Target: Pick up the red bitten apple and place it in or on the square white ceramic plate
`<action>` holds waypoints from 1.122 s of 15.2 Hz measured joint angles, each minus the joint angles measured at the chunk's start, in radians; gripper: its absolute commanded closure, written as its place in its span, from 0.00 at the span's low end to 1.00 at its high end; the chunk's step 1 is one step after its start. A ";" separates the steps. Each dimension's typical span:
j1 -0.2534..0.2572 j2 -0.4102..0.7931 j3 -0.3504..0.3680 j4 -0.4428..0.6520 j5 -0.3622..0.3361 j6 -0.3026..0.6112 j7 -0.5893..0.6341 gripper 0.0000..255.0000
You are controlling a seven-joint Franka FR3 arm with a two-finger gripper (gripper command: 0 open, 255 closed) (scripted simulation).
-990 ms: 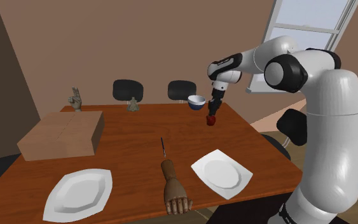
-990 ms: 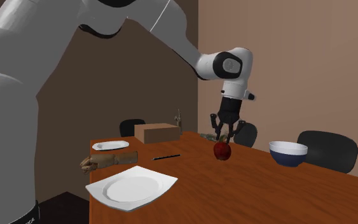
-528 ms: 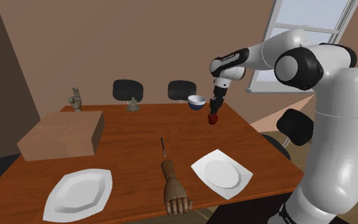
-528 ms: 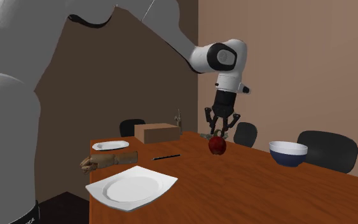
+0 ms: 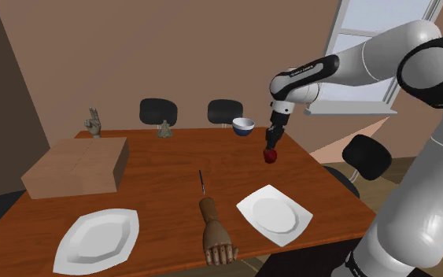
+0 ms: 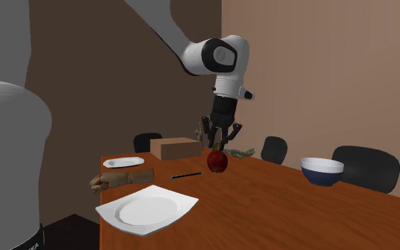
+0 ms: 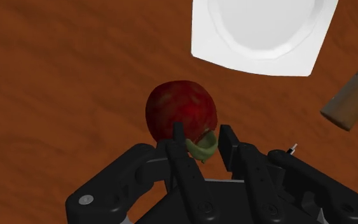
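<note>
On the shoulder view's left we see a brown box on the wooden table, with an eight-sided white plate nearer the front edge. Toward the middle lies a wooden model hand, its fingers pointing at the near edge and a thin dark stick just beyond its wrist. Further right, a white and blue bowl stands by the far edge. Beside it the black gripper points down, jaws clamped on the red bitten apple, which hangs above the tabletop. The square white plate lies flat near the front edge, well apart from the apple. From the wrist view we see the fingers pinching the apple at its greenish bitten patch, the square plate on the table beyond it.
</note>
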 measured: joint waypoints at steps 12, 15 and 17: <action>0.012 -0.498 0.126 -0.450 -0.111 0.003 0.228 1.00; 0.013 -0.610 0.164 -0.529 -0.110 -0.024 0.274 1.00; 0.017 -0.700 0.198 -0.595 -0.102 -0.043 0.313 1.00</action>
